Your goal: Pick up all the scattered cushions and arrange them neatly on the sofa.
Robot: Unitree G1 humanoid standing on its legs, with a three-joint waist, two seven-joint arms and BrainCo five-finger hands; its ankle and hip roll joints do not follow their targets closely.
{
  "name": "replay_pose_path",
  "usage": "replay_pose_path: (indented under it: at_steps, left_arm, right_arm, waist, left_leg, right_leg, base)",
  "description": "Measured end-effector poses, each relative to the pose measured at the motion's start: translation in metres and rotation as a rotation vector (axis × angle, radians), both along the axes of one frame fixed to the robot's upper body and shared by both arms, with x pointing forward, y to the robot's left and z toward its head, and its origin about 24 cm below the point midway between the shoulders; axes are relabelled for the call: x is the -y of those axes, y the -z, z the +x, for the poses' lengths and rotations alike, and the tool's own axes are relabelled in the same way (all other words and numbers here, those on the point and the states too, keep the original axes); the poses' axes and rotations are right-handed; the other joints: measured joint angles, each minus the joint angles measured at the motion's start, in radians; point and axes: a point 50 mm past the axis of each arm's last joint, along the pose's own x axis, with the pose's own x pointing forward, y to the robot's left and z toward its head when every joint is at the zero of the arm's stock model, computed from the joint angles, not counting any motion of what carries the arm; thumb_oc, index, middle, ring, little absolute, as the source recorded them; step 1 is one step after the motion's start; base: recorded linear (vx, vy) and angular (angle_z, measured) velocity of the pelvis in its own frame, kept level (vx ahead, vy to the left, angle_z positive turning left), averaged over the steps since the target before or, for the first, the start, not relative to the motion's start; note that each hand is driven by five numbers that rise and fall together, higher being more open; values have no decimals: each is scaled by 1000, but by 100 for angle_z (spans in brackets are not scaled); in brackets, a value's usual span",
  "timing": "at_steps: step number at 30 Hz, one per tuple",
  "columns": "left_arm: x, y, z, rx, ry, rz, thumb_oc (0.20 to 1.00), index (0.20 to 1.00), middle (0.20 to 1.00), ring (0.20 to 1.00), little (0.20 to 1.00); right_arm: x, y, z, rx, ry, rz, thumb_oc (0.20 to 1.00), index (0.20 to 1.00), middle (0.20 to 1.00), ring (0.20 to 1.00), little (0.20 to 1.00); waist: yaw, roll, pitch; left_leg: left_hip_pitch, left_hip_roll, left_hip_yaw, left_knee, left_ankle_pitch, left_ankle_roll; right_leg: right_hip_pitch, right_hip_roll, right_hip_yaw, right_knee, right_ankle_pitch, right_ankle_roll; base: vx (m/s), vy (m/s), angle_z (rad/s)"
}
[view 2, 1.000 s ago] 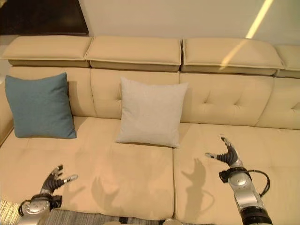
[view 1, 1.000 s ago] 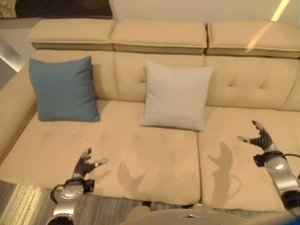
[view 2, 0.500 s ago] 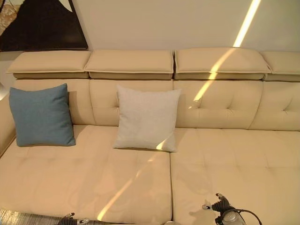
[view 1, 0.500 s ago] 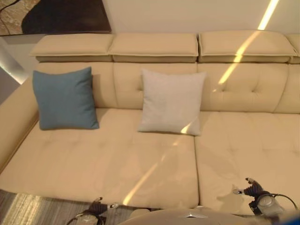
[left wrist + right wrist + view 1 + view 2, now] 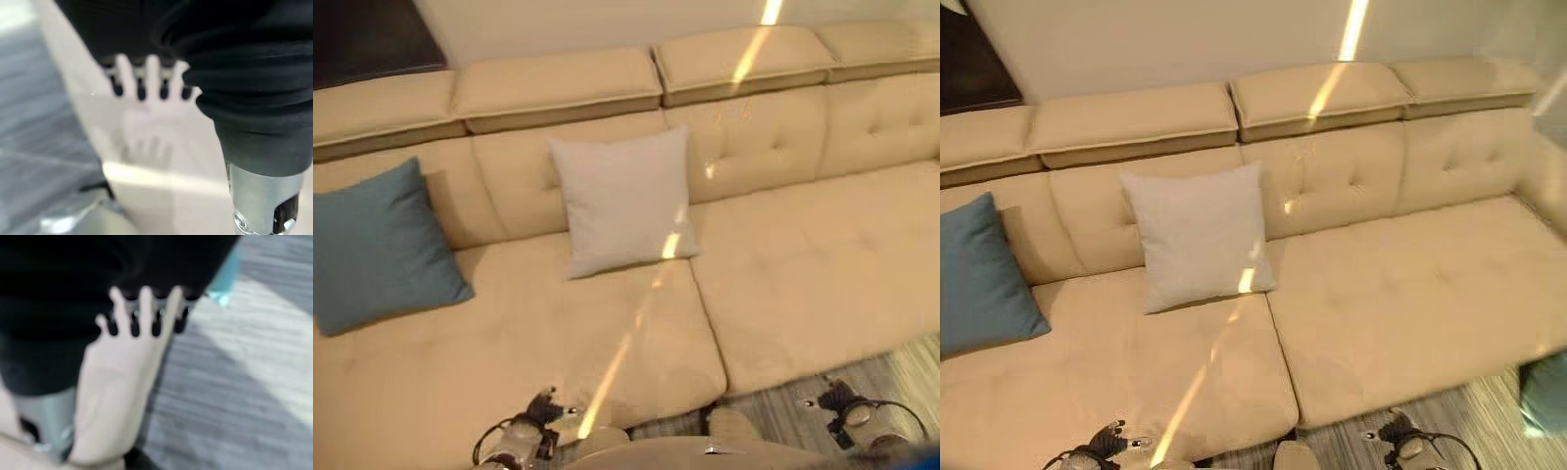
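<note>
A blue cushion (image 5: pixel 377 250) leans on the beige sofa's (image 5: pixel 803 264) backrest at the far left. A light grey cushion (image 5: pixel 622 201) stands against the backrest near the middle. On the floor at the far right lies a teal cushion (image 5: pixel 1545 392), cut off by the view's edge; it also shows past my right hand's fingers (image 5: pixel 146 308) as a teal cushion corner (image 5: pixel 225 279). My left hand (image 5: pixel 540 409) hangs low over the seat's front edge, fingers (image 5: pixel 146 78) straight and holding nothing. My right hand (image 5: pixel 834 397) is low over the floor in front of the sofa, open and empty.
Grey striped flooring (image 5: pixel 1469 411) runs along the sofa's front at the lower right. A dark picture (image 5: pixel 362 39) hangs on the wall at the upper left. A streak of sunlight crosses the seat and backrest.
The camera has swung to the right, bringing the floor and the teal cushion into sight. Both hands have dropped from over the seat to its front edge, still empty.
</note>
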Motion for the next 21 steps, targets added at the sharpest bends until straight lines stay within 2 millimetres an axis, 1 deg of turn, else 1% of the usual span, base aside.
replay_pose_path:
  at_steps: [1,2,3,4,5,6,7,8,9,10,11,12,13,14,15,17,18,19,20,21]
  left_arm:
    - [-1,0,1,1,-7,0,1000,1000,1000,1000,1000]
    - [0,-1,2,3,-6,-1,1000,1000,1000,1000,1000]
    - [-4,-1,0,0,-14,7,1000,1000,1000,1000,1000]
    - [-7,-2,-1,-2,-16,13,1000,1000,1000,1000,1000]
    - [-11,-2,-3,-8,-20,23,1000,1000,1000,1000,1000]
    - [-16,-2,-9,-23,-38,33,1000,1000,1000,1000,1000]
    - [-18,-3,-8,-18,-43,37,1000,1000,1000,1000,1000]
    - [-22,-3,-15,-37,-49,47,1000,1000,1000,1000,1000]
    - [-27,-2,-25,-71,-58,62,1000,1000,1000,1000,1000]
    - [-30,-2,-30,-82,-60,68,1000,1000,1000,1000,1000]
    - [-24,1,-33,-91,-59,53,1000,1000,1000,1000,1000]
    - [-18,3,-36,-97,-56,37,1000,1000,1000,1000,1000]
    - [-15,4,-35,-98,-48,31,1000,1000,1000,1000,1000]
    - [-12,5,-35,-99,-37,27,1000,1000,1000,1000,1000]
    - [-7,6,-33,-102,-6,19,1000,1000,1000,1000,1000]
    - [-2,8,-32,-107,10,11,1000,1000,1000,1000,1000]
    - [0,7,-29,-98,12,16,1000,1000,1000,1000,1000]
    - [0,6,-24,-86,18,22,1000,1000,1000,1000,1000]
    - [4,6,-19,-75,26,12,1000,1000,1000,1000,1000]
    - [7,7,-19,-73,32,6,1000,1000,1000,1000,1000]
  right_arm:
    - [-3,-1,6,12,-14,6,1000,1000,1000,1000,1000]
    - [-3,0,2,-2,-23,2,1000,1000,1000,1000,1000]
    - [-3,3,-5,-24,-17,2,1000,1000,1000,1000,1000]
    - [-3,4,-7,-32,-14,2,1000,1000,1000,1000,1000]
    - [-3,3,-5,-28,-16,3,1000,1000,1000,1000,1000]
    - [-3,3,-4,-27,-17,2,1000,1000,1000,1000,1000]
    - [-4,5,-7,-41,-18,4,1000,1000,1000,1000,1000]
    - [-8,5,-4,-30,-23,13,1000,1000,1000,1000,1000]
    - [-14,6,-3,-20,-28,31,1000,1000,1000,1000,1000]
    - [-16,7,-2,-18,-29,36,1000,1000,1000,1000,1000]
    - [-14,7,-5,-20,-20,30,1000,1000,1000,1000,1000]
    - [-14,6,-4,-10,-16,26,1000,1000,1000,1000,1000]
    - [-13,9,-12,-31,-9,25,1000,1000,1000,1000,1000]
    - [-12,10,-16,-38,-5,25,1000,1000,1000,1000,1000]
    - [-11,12,-23,-63,5,20,1000,1000,1000,1000,1000]
    - [-7,13,-31,-85,16,8,1000,1000,1000,1000,1000]
    - [-5,12,-29,-80,19,0,1000,1000,1000,1000,1000]
    - [-5,12,-29,-81,20,-3,1000,1000,1000,1000,1000]
    - [-2,13,-36,-98,27,-10,1000,1000,1000,1000,1000]
    - [-1,12,-35,-96,33,-10,1000,1000,1000,1000,1000]
  waist:
    - [22,23,22]
    - [22,40,29]
    - [23,55,33]
    - [31,59,27]
    - [31,61,22]
    - [40,60,21]
    - [102,52,10]
    - [104,44,7]
    - [98,12,-7]
    - [101,-4,-17]
    - [95,6,-24]
    - [95,4,-30]
    - [92,3,-33]
    - [90,1,-35]
    - [88,-7,-40]
    - [65,-11,-46]
    - [65,-16,-45]
    - [67,-18,-43]
    - [55,-18,-35]
    - [66,-13,-36]
  left_leg:
    - [0,24,37,5,-5,13]
    - [10,30,47,-5,7,19]
    - [36,28,72,-27,19,26]
    - [49,20,72,-45,15,17]
    - [45,15,74,-52,13,17]
    - [39,27,129,-61,47,29]
    - [52,34,167,-82,47,25]
    - [51,36,172,-81,48,21]
    - [48,36,179,-88,66,-7]
    - [39,35,186,-88,74,-17]
    - [37,55,181,-90,86,-31]
    - [37,76,174,-90,99,-48]
    - [37,89,166,-89,105,-57]
    - [35,100,159,-87,111,-64]
    - [28,122,147,-89,131,-83]
    - [10,132,106,-79,154,-102]
    - [-6,132,61,-66,170,-121]
    - [-7,130,22,-64,183,-128]
    - [-28,122,-50,-19,179,-127]
    - [-22,105,-109,-28,173,-133]
  right_leg:
    - [-21,-25,-95,88,-27,30]
    - [-17,-51,-168,186,-72,36]
    - [11,-85,-188,332,-137,54]
    - [37,-88,-186,350,-156,67]
    - [73,-82,-186,316,-166,83]
    - [102,-98,-204,350,-191,66]
    - [133,-113,-270,376,-225,63]
    - [183,-107,-280,327,-228,67]
    - [273,-76,-276,163,-245,85]
    - [293,-60,-270,87,-251,69]
    - [304,-31,-272,60,-225,64]
    - [310,0,-258,45,-233,48]
    - [310,14,-259,48,-239,41]
    - [310,29,-260,53,-245,34]
    - [296,43,-263,74,-263,8]
    - [261,48,-249,109,-277,-12]
    - [245,46,-241,121,-273,-26]
    - [232,47,-222,123,-267,-32]
    - [227,50,-193,110,-245,-42]
    - [222,44,-176,111,-243,-40]
  base:
    - [-195,67,-138]
    - [-83,11,-93]
    - [-95,-46,-61]
    - [-83,-102,-56]
    - [-80,-105,-39]
    - [-27,-195,-90]
    - [-12,-235,-90]
    - [-14,-272,-89]
    - [12,-200,-25]
    - [11,-106,-13]
    - [3,-174,-14]
    - [-30,-149,-4]
    - [-27,-152,0]
    - [-44,-62,7]
    - [-112,-15,5]
    - [-117,-3,-11]
    - [-78,43,-31]
    - [-77,43,-48]
    - [-52,127,-58]
    - [-19,144,-69]
